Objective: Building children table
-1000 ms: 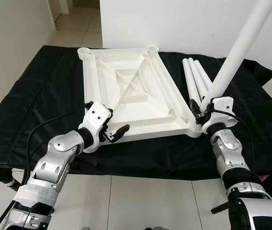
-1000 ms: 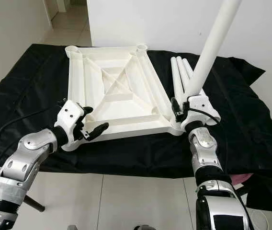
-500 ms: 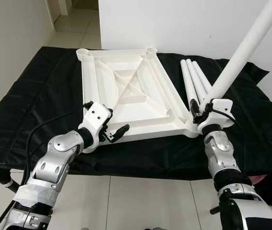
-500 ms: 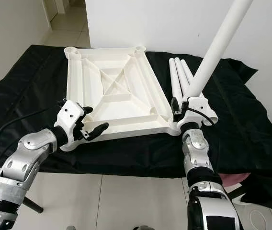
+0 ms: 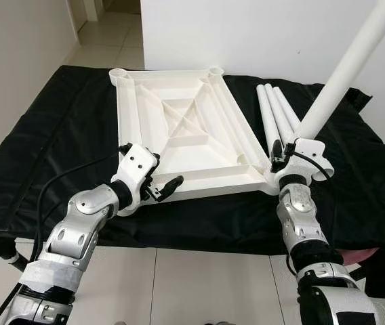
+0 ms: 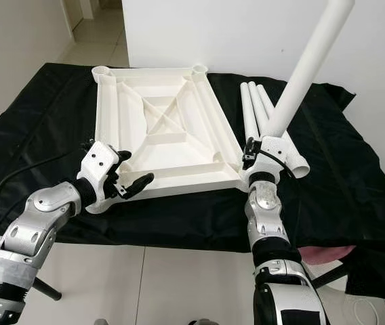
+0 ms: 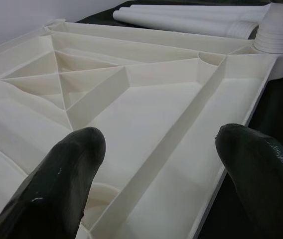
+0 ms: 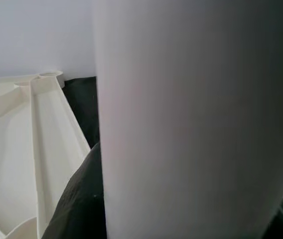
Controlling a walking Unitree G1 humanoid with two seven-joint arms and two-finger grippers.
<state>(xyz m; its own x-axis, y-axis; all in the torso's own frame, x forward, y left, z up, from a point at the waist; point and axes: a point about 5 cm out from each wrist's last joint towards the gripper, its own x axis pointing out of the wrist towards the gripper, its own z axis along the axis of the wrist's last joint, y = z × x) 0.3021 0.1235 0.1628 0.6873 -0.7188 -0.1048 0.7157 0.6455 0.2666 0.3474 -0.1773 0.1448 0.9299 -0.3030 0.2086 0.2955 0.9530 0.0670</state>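
Upturned on the black cloth [image 5: 43, 149] of the tabletop, ribs up: the white table panel [image 5: 179, 128], far corners toward the far edge, near rim close along the near edge. Clamped round the foot of a white leg [image 5: 341, 74], at the panel's near right corner socket [image 5: 274, 181]: the right hand [image 5: 280, 154]. Leans up and away toward the far right corner instead of standing straight over the socket. Held apart at the panel's near left corner: the left hand [image 5: 150, 169], fingertips [image 7: 76, 149] spread either side of the rim without visibly pinching it. Lying side by side just right of the panel, toward the far right: three spare legs [image 5: 274, 112].

Main risk, as a judgement: pressing down while tilted like this, which probably jams the foot against the socket lip or seats it crooked. Could also lever the light panel up at that corner or skid it across the slick cloth, with nothing gripping the opposite corner. Could likewise swing at the top if the clamp slips so low on a long leg. Might knock the spare legs rolling toward the right edge. Worth straightening first, then bracing the left corner before any push.
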